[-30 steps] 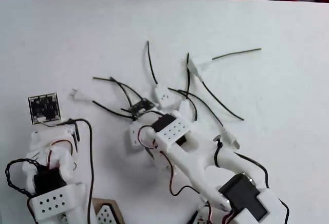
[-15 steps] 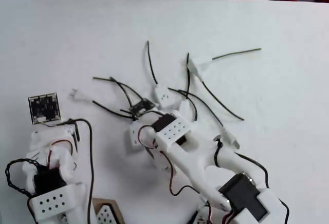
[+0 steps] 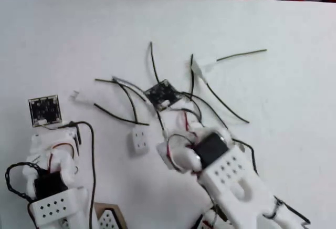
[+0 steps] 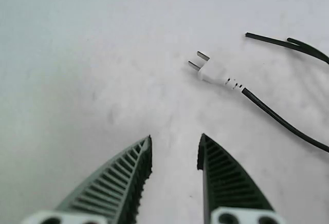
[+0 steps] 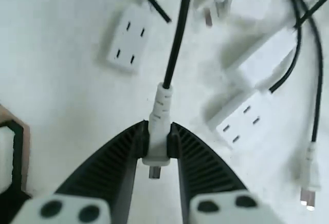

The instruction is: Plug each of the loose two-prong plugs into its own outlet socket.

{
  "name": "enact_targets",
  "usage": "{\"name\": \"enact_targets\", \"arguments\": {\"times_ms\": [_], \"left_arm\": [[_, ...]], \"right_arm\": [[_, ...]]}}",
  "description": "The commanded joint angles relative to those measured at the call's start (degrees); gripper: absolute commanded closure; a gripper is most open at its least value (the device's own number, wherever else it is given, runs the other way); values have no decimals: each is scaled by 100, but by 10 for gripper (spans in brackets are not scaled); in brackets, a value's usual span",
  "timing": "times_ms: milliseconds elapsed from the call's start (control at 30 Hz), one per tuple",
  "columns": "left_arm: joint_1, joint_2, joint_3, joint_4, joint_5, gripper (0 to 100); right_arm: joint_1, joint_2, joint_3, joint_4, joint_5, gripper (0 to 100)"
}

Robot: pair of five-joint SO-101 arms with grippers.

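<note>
High view: across the white table point(image 3: 294, 24), the right arm point(image 3: 231, 179) has pulled back from centre toward 5 o'clock. That bares an outlet point(image 3: 139, 138) just at 7 o'clock of centre. At 7 o'clock the left arm point(image 3: 52, 187) has stayed parked.

On the wrist views, the right gripper point(image 5: 158, 129) is clamped on a plug point(image 5: 160, 100). Its prongs point back toward the wrist and its cord point(image 5: 177, 34) trails off among the outlets. Meanwhile the left gripper point(image 4: 175, 141) stands partly open, holding nothing, with a loose plug point(image 4: 212, 72) lying beyond it, at 9 o'clock on the table.

One plug looks lifted and none looks seated yet. This one likely needs turning before it meets an outlet.
</note>
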Motion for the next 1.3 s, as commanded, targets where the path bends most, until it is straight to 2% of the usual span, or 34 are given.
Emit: {"name": "enact_targets", "arguments": {"times_ms": [0,200,300,400,567,667,1000,1133,1267], "left_arm": [[286,-66,-35,-141,0,838],[725,-75,-88,-167,35,838],[1024,-75,-167,-466,44,838],[1367,-75,-176,-993,44,840],[1903,-75,-176,-1802,308,841],[2281,-75,-422,-1864,668,839],[4277,-75,-1407,-651,651,838],[4980,-75,-1547,-211,53,838],[5077,-75,-1547,-167,-44,839]], "right_arm": [[31,-910,264,-681,-35,981],[31,-1798,1978,-2923,-35,981],[-40,-2246,2734,-3881,-35,981],[-374,-2730,3200,-4347,-35,981],[-875,-3547,3604,-4365,-35,981],[-980,-3925,3877,-4382,-44,981],[-1007,-4479,4202,-4356,-44,981],[-1007,-4462,4211,-4356,-44,981],[-1007,-4497,4211,-4189,-44,981]]}}
